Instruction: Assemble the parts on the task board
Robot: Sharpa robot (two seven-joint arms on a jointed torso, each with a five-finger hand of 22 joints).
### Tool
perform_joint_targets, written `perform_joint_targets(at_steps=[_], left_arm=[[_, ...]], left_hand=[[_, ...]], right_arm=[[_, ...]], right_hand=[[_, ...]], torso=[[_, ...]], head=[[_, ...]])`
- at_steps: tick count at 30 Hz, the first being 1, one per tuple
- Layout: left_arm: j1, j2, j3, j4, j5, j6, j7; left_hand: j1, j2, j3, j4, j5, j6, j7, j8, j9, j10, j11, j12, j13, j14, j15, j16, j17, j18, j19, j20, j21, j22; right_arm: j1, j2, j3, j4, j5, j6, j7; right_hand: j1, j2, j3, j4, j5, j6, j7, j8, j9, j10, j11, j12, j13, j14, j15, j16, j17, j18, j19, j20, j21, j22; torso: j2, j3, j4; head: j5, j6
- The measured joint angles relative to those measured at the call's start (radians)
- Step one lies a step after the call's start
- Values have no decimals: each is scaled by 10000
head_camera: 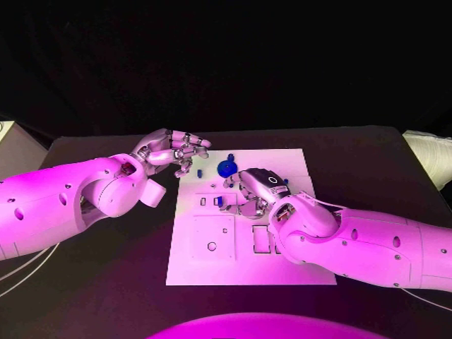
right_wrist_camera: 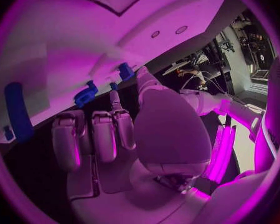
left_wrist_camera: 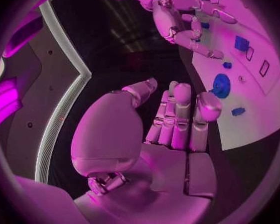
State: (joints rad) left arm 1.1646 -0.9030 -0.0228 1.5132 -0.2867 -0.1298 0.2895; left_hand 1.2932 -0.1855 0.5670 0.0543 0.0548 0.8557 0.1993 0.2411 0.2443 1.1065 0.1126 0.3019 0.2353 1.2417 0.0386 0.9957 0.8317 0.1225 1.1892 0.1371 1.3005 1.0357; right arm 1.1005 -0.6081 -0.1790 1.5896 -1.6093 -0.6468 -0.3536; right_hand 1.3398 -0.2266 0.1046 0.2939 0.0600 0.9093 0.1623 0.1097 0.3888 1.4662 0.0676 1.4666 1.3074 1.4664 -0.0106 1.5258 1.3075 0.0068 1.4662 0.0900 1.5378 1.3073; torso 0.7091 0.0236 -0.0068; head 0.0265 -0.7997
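The white task board (head_camera: 287,265) lies in the middle of the black table. A round blue part (head_camera: 227,168) stands near its far edge, with a small blue piece (head_camera: 200,171) to its left and another (head_camera: 218,201) further in. My left hand (head_camera: 175,152) hovers over the board's far left corner, fingers (left_wrist_camera: 177,114) part curled and empty; the left wrist view shows the round part (left_wrist_camera: 221,85) just beyond them. My right hand (head_camera: 255,192) is well above the board's upper middle, palm down. Its fingers (right_wrist_camera: 96,134) reach toward the blue pieces (right_wrist_camera: 85,93) with nothing between them.
Recessed slots and cut-outs (head_camera: 260,236) mark the board's near half. A white cushion-like object (head_camera: 438,155) sits off the table's right side and a pale box (head_camera: 0,145) off its left. Black table (head_camera: 94,282) surrounds the board.
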Motion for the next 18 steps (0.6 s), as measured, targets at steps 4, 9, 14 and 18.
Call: perform_joint_targets(at_steps=[4,9,14,18], left_arm=[[0,66,0,-126,-150,0,-133],[0,142,-1,-308,-385,-14,-440],[4,146,-2,-392,-845,1,-1156],[20,126,0,-342,-1543,140,-2146]], left_hand=[[-31,31,-315,47,0,-86,-85,426,186,-372,-56,1391,938,518,-48,1077,1255,0,243,-29,237,330],[-410,318,-517,459,0,82,-282,1179,509,-551,-205,3540,2296,1612,-170,3096,3630,-91,599,-96,505,731],[-694,410,70,819,22,337,-520,2018,1052,-644,-471,5349,3463,2218,-403,4624,4740,-318,1435,-325,1089,1791],[-1002,262,255,1005,22,235,-623,2355,1393,-682,-543,6126,3988,2218,-402,5031,4764,-319,1690,-402,1275,2174]], right_arm=[[185,-282,27,375,43,-1,217],[532,-699,83,761,338,23,992],[882,-1070,167,795,1362,80,2293],[1228,-1429,241,644,2541,88,3034]], right_hand=[[1,1,-12,12,52,-37,-34,0,-9,0,0,-39,0,-35,34,0,0,0,-9,49,-47,0],[237,237,-4,4,195,-38,-34,0,-9,0,0,-39,-1,-1,69,0,0,0,0,71,-146,8],[676,515,342,-100,454,10,-35,81,10,0,0,26,-1,-1,69,0,-1,-1,0,71,-373,8],[886,668,586,-84,701,81,-42,177,37,0,-1,26,-1,-1,69,31,-1,0,0,71,-490,7]], torso=[[-36,12,-34],[-105,17,-72],[-182,20,-113],[-244,35,-128]], head=[[21,33],[39,53],[21,67],[66,26]])
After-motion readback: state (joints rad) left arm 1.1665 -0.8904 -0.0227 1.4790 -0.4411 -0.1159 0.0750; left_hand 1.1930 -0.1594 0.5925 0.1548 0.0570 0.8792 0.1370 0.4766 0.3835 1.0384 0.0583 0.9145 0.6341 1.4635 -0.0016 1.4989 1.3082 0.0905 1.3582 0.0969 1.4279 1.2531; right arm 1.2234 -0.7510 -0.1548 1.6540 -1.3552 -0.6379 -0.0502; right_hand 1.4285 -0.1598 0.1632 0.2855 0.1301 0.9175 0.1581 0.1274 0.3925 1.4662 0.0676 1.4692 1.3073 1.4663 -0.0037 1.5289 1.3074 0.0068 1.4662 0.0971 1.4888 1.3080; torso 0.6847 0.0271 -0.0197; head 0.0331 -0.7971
